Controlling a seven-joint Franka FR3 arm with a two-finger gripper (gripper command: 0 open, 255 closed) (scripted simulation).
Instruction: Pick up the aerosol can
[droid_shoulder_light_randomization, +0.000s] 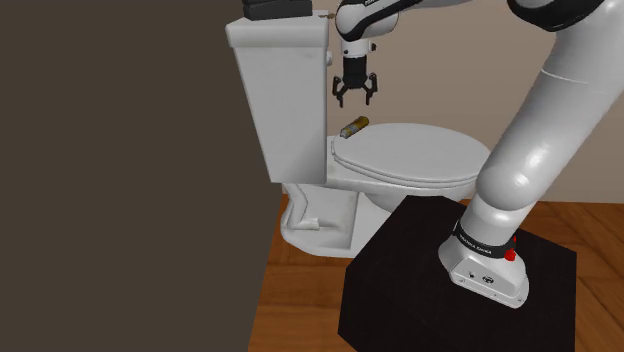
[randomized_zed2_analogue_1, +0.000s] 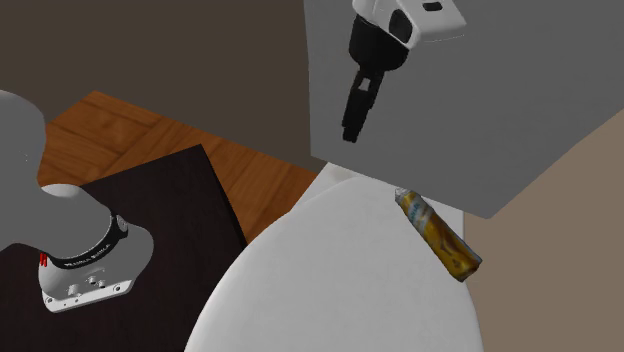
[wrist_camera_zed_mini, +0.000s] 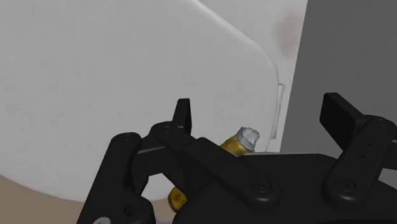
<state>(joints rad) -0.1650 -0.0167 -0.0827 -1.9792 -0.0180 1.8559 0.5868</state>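
Presently I record the hand (droid_shoulder_light_randomization: 356, 97) spread and empty, hanging above the aerosol can (droid_shoulder_light_randomization: 353, 126), which lies flat on the toilet lid (droid_shoulder_light_randomization: 420, 160) beside the tank (droid_shoulder_light_randomization: 280, 90).

A white toilet (droid_shoulder_light_randomization: 285, 100) stands on a wooden floor (droid_shoulder_light_randomization: 300, 315).

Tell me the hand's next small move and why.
Probably lower the hand straight down. Its fingers stand apart and empty above the aerosol can, which lies on its side on the toilet lid close to the tank. In the wrist view the can sits between the fingers, so descending should let them straddle it before closing.
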